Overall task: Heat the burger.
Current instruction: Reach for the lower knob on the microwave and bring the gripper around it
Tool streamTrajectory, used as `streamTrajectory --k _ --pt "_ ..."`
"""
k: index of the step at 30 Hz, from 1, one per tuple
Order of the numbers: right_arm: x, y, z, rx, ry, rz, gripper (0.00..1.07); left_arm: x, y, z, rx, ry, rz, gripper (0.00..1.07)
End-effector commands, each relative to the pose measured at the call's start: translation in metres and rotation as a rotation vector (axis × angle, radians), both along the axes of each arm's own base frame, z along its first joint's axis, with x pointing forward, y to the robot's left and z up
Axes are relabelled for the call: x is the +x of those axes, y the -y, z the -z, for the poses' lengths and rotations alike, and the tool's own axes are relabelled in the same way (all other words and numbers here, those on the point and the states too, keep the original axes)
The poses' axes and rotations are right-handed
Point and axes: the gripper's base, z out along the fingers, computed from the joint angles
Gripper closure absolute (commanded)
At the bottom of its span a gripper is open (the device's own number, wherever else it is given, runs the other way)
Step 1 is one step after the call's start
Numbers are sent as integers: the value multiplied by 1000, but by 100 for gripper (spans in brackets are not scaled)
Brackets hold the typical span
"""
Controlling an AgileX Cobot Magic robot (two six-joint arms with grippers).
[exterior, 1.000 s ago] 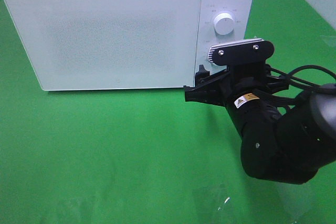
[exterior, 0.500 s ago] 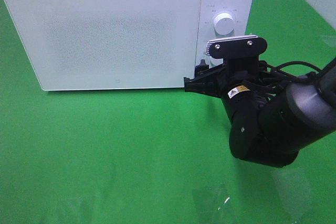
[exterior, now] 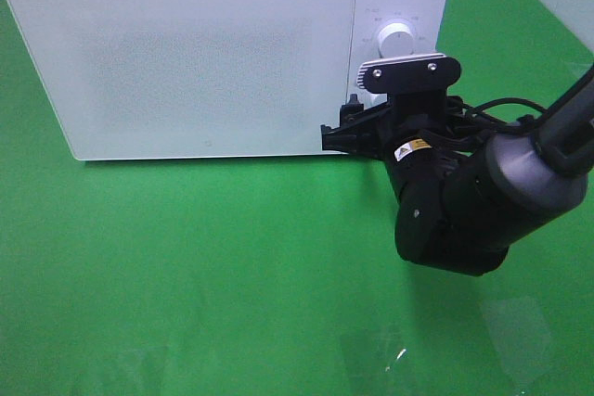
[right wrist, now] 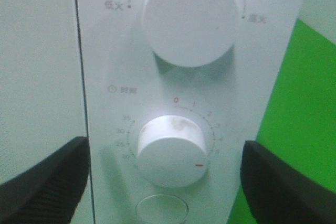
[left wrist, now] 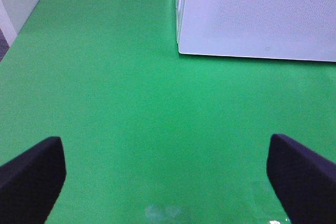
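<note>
The burger is out of view; the white microwave point(exterior: 204, 53) stands with its door shut. My right gripper point(exterior: 345, 134) is up against the control panel. In the right wrist view the gripper point(right wrist: 168, 182) is open, with one finger on each side of the lower timer knob point(right wrist: 170, 150) and apart from it. That knob's red mark points away from zero. Above it sits the larger power knob point(right wrist: 191, 17), also seen from above point(exterior: 396, 41). My left gripper point(left wrist: 167, 182) hangs open over bare green table, holding nothing.
A round button point(right wrist: 161, 208) lies just under the timer knob. The green table point(exterior: 186, 266) stretches in front of the microwave. In the left wrist view the microwave's lower front corner point(left wrist: 181, 51) is ahead of the left gripper.
My right arm has swung left and closer to the microwave's control panel. Its jaws stay just as wide.
</note>
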Motion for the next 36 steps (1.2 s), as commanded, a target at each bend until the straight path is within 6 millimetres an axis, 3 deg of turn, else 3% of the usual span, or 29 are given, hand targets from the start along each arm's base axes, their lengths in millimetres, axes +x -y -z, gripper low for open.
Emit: streamTrajectory --k 1,18,25,26,29,31,32,33,36 --pt "5 1 -19 -4 223 44 32 -2 1 -1 -4 31 -2 8" --pt "20 2 -14 -3 239 50 32 -2 1 -1 -4 31 -2 8" --pt "20 2 -14 -3 240 54 39 -2 1 -1 -4 31 -2 8" --pt "20 2 -14 -3 240 54 48 -2 1 -1 -4 31 -2 8" --pt "20 2 -14 -2 238 53 54 -2 1 -1 -4 31 -2 8" --pt "20 2 -14 -2 236 53 80 -2 1 -1 -4 31 -2 8" --pt "20 2 -14 -2 236 53 80 -2 1 -1 -4 31 -2 8" --pt "20 2 -13 -2 230 51 92 -2 1 -1 -4 31 -2 8" --pt "20 2 -13 -3 225 48 100 -2 1 -1 -4 31 -2 8"
